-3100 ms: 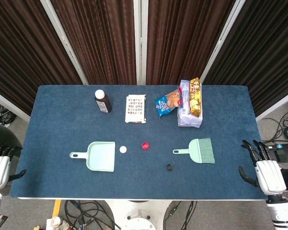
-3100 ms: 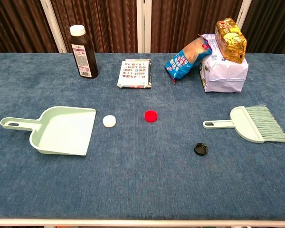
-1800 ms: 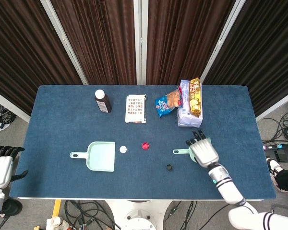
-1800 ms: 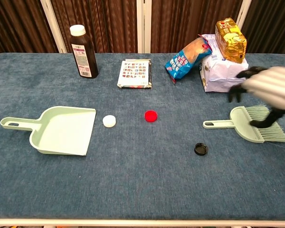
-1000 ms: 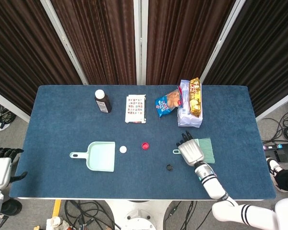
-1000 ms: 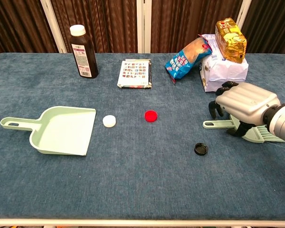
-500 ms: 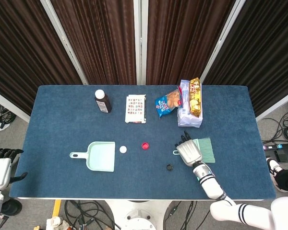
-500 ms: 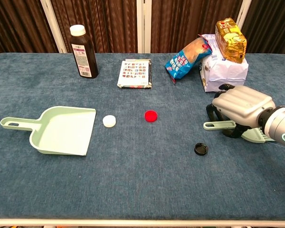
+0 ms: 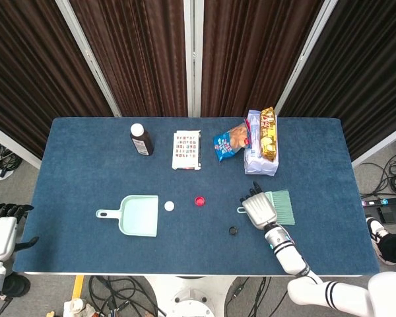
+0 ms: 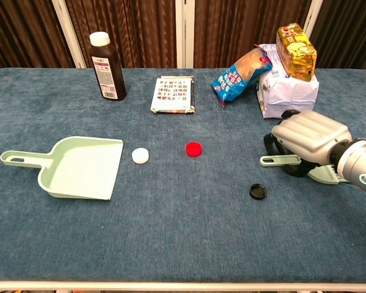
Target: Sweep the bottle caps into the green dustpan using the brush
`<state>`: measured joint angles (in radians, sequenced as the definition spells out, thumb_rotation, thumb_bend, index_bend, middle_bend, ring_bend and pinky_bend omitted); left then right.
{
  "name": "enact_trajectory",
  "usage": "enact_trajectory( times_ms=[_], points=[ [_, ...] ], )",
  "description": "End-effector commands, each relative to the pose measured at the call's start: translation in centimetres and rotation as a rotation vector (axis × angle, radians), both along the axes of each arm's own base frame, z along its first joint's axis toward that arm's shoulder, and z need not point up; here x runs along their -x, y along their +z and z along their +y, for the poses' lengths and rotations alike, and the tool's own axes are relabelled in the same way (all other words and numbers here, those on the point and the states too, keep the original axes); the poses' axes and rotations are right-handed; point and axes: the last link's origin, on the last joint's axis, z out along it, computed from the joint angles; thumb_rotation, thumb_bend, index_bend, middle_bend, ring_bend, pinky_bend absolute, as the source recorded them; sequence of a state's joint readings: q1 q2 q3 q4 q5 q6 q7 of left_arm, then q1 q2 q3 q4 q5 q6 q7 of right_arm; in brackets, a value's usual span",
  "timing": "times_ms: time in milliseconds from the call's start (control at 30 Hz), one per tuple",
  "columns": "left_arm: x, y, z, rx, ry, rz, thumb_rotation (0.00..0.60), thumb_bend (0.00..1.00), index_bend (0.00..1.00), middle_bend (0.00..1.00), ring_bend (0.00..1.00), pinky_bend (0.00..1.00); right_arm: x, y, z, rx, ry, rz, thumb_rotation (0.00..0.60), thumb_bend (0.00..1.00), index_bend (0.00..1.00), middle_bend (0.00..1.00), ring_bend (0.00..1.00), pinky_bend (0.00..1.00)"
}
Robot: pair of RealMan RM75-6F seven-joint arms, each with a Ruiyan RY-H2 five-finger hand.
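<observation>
We record a blue table (image 10: 183,244) before dark curtains; on its left half lies the green dustpan (image 10: 79,168) (image 9: 138,216), flat, its handle pointing left and its open mouth facing right; just right of that mouth sits a white cap (image 10: 140,155) (image 9: 169,206), near the dustpan but apart from it; further right, toward the middle, a red cap (image 10: 194,148) (image 9: 199,201); nearer to us and further right, a black cap (image 10: 258,191) (image 9: 232,231), standing alone on the cloth; on the right half lies the brush (image 10: 274,160) (image 9: 284,207), its handle pointing left and its pale green bristles to the right; over it rests the right hand (image 10: 308,141) (image 9: 260,209), palm down, its fingers curled around the handle where it meets the head; whether the brush is lifted from the cloth we cannot tell; the left hand (image 9: 0,234) shows only in the head view, off the table's near left corner, holding nothing, its fingers straight and slightly apart; along the far side we list, left to right, a dark bottle (image 10: 107,66) with a white lid, upright; a flat printed box (image 10: 174,94); a blue snack bag (image 10: 235,76) leaning on a white packet (image 10: 290,94), which carries a yellow packet (image 10: 296,52) on top.
</observation>
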<state>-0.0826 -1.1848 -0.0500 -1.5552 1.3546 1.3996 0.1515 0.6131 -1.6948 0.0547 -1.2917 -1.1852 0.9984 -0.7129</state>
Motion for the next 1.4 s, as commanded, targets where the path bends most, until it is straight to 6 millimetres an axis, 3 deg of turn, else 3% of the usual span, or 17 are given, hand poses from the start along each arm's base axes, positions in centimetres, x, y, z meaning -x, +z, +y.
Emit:
enact_trajectory(
  times_ms=[33,200,433,733,867,1400],
  points=[
    [-0.6,0.1,0.9,0.011,-0.029,0.005,0.6,0.11,0.3,0.3,0.2,0.15,-0.2,0.8,-0.2,0.008,0.01,-0.027,0.6,0.42,0.66,0.62,0.3,0.13],
    [-2.4,-0.6,3.7,0.062,-0.09,-0.02,0.6,0.11,0.33,0.3,0.2,0.15,-0.8,3.2,-0.8,0.014,-0.007,-0.118,0.6,0.45,0.7,0.65,0.32,0.15],
    [-5.4,-4.3,8.6,0.234,-0.128,-0.028,0.6,0.11,0.38,0.32,0.2,0.16,-2.2,8.0,-2.5,0.065,-0.028,-0.232,0.6,0.45,0.71,0.65,0.33,0.15],
    [-8.2,-9.6,10.8,0.375,-0.135,0.012,0.6,0.15,0.38,0.34,0.22,0.18,-3.2,12.5,-4.6,0.13,-0.037,-0.292,0.6,0.45,0.71,0.65,0.33,0.15],
    [-8.8,-11.1,10.7,0.412,-0.103,0.04,0.6,0.16,0.38,0.34,0.22,0.19,-3.3,13.0,-4.7,0.127,-0.04,-0.296,0.6,0.45,0.71,0.65,0.33,0.15],
    [-10.1,-14.0,10.0,0.4,-0.046,0.035,0.6,0.19,0.41,0.38,0.26,0.22,-2.5,12.5,-4.4,0.099,-0.067,-0.299,0.6,0.45,0.71,0.65,0.33,0.15]
  ],
)
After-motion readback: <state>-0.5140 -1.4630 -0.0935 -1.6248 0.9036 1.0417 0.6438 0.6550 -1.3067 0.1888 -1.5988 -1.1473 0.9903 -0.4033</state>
